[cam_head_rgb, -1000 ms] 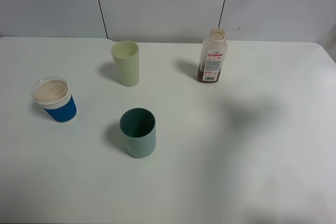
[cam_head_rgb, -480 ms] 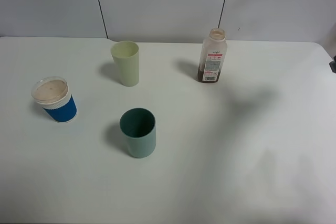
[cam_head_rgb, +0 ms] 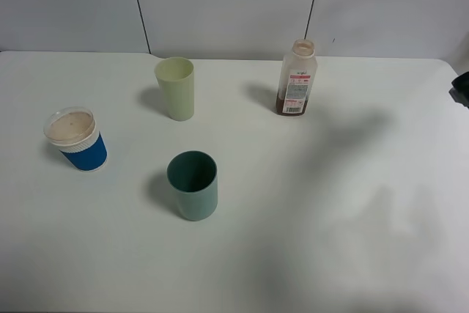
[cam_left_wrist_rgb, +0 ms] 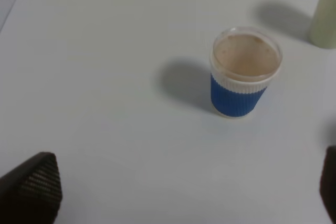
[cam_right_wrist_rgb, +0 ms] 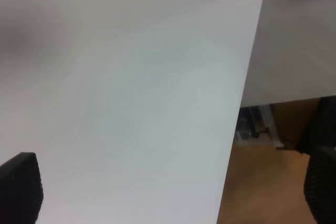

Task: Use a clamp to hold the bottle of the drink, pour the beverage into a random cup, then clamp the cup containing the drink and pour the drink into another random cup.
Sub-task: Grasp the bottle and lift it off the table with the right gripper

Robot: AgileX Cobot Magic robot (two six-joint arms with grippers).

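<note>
Against a second ago, little is changed on the table (cam_head_rgb: 352, 247): the three cups and the bottle are found where they stood. A dark part of the right arm (cam_head_rgb: 462, 87) is now seen over the table's right edge in the high view, where none was seen before. The soft shadow (cam_head_rgb: 363, 126) cast on the table has been shifted toward the far right corner.

Nearest the front edge, left of the middle, the teal cup (cam_head_rgb: 192, 185) is stood upright. Further back, near the left edge, the paper cup (cam_head_rgb: 75, 139) with its blue ribbed sleeve is stood upright. The left gripper (cam_left_wrist_rgb: 181, 184) is held above the table short of this cup (cam_left_wrist_rgb: 244, 72), its black fingers (cam_left_wrist_rgb: 31, 187) spread wide and gripping nothing. Beyond, toward the far edge, the yellow-green cup (cam_head_rgb: 175, 87) is placed. The bottle (cam_head_rgb: 297, 78) is stood upright close to the far edge, right of the middle and well apart from every cup, with the brown drink (cam_head_rgb: 283, 100) seen in its lower part. The right gripper (cam_right_wrist_rgb: 170, 184) is held over the right edge by a rounded corner, its fingers (cam_right_wrist_rgb: 21, 187) likewise spread wide and gripping nothing.

The table is plain white and matte. Behind its far edge a grey wall (cam_head_rgb: 220, 5) of panels divided by dark seams is seen; past the right edge a brown floor (cam_right_wrist_rgb: 262, 187) is shown.
</note>
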